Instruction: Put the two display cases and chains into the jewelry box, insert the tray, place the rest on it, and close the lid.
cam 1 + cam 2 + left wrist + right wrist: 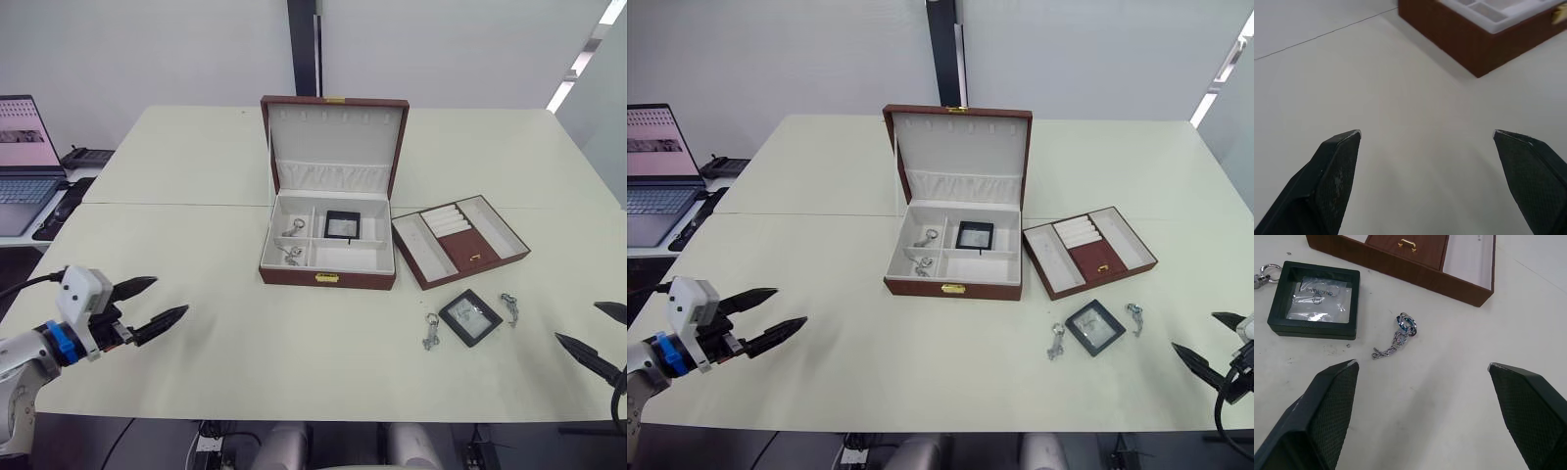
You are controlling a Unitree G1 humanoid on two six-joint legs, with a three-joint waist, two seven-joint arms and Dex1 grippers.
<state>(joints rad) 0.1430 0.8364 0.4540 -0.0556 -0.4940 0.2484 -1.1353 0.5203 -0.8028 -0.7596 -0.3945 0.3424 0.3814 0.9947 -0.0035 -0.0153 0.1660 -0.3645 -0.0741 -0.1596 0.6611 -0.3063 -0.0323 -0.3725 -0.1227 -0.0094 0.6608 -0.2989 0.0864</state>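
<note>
The likeliest slip from here, as I judge it, is at the right gripper (pixel 1422 367): its black fingers (pixel 1327 401) stand spread wide with nothing between them, and just ahead of them lies a silver trinket (pixel 1398 335), with the second display case (pixel 1315 300) just beyond and to one side. A descent toward the case could drag or scatter the trinket, and the thin, flat case may skid on the smooth table (pixel 294 343) rather than lift. The other trinket (pixel 431 331) lies close on the case's far side, so a sliding case could push that one too.

Farther ahead of that gripper sits the tray (pixel 460 240), on the table beside the jewelry box (pixel 328 250). Putting it in before the second case is stowed would block the compartments below.

The box stands open, its lid (pixel 333 142) upright. One display case (pixel 343 225) already rests in a rear compartment, and two small chains (pixel 292 242) lie in the left compartments.

The right arm hovers low at the near right table edge, fingers aimed forward toward the case. The left gripper (pixel 157 305) hangs well away from everything at the near left, also spread wide and empty, pointing across bare table toward the box's front corner.
</note>
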